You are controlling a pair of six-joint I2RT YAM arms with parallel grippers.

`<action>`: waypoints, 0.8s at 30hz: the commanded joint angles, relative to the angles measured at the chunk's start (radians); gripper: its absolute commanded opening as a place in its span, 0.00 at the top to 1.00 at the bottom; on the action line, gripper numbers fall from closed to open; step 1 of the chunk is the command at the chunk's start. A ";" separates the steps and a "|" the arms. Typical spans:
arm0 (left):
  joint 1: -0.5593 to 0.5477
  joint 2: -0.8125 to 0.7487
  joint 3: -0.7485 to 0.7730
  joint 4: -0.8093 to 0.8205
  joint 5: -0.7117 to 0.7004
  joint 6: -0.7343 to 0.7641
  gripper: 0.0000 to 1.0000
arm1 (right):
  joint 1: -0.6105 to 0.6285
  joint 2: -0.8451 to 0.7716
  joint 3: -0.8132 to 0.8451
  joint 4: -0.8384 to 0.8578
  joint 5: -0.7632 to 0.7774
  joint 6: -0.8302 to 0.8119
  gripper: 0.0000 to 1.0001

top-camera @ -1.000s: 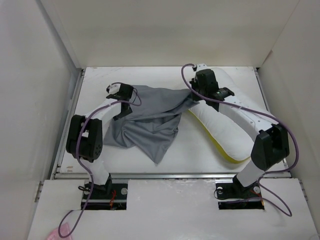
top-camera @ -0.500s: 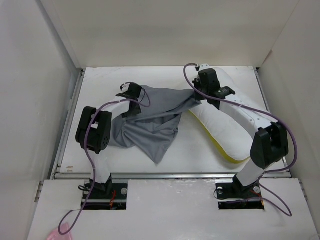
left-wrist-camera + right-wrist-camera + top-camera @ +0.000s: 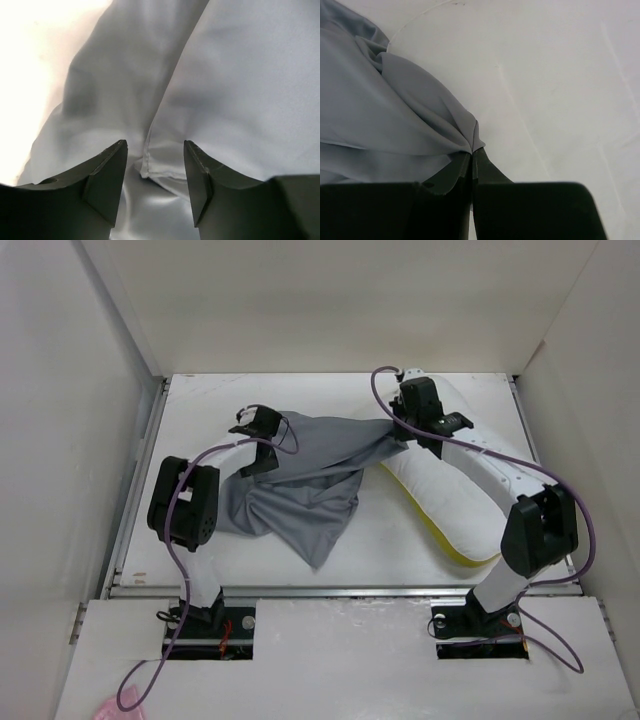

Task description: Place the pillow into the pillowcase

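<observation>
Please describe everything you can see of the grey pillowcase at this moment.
The pillowcase is thin, plain grey cloth, wrinkled and limp. It lies spread on the white table, left of the pillow. Its far right corner is drawn out to a point and pinched in the shut right hand. The left hand is open over its far left part, with a hem fold between the jaws. A pointed flap reaches toward the near edge.

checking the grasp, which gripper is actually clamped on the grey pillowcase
The right gripper, shut on a corner of the pillowcase; the left gripper hangs open over it.
</observation>
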 commanded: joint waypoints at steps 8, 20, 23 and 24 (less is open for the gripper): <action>0.004 0.038 0.005 0.069 0.062 0.004 0.71 | -0.013 -0.062 0.055 -0.004 0.025 -0.009 1.00; 0.148 -0.073 0.403 0.092 0.036 0.130 1.00 | -0.022 0.142 0.372 0.006 -0.074 -0.078 1.00; 0.241 0.019 0.797 -0.015 0.046 0.185 1.00 | -0.022 0.283 0.801 -0.067 -0.148 -0.112 1.00; 0.258 0.053 0.932 -0.058 0.046 0.199 1.00 | -0.022 0.396 0.945 -0.088 -0.172 -0.127 1.00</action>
